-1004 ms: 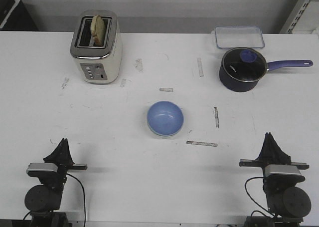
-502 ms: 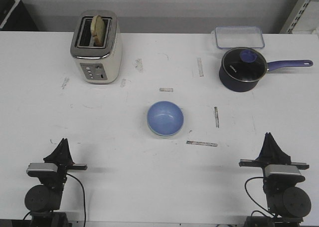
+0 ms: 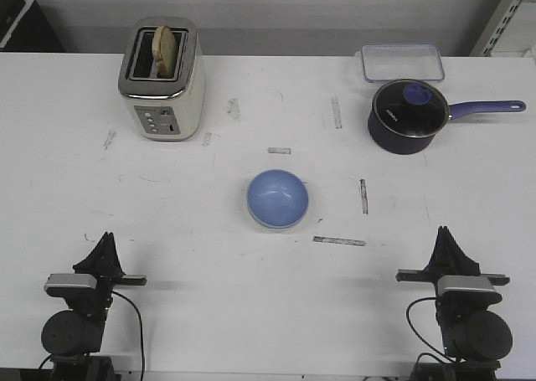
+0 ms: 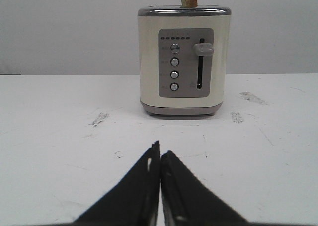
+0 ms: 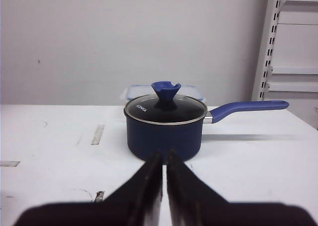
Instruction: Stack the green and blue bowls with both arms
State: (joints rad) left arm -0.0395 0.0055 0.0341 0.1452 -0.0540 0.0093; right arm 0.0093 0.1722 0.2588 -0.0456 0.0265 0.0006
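While both arms sit at the near edge of the tabletop (image 3: 209,314), the left tool (image 3: 106,245) and right tool (image 3: 446,242) each have their fingers pressed together, holding nothing. Further out, at mid-table between them, the blue bowl (image 3: 277,197) rests nested in the green bowl (image 3: 266,223), only a pale rim showing. Beyond stand a cream toaster (image 3: 162,79) holding bread far left, a lidded navy saucepan (image 3: 407,116) far right, and a clear container (image 3: 402,62) behind it.
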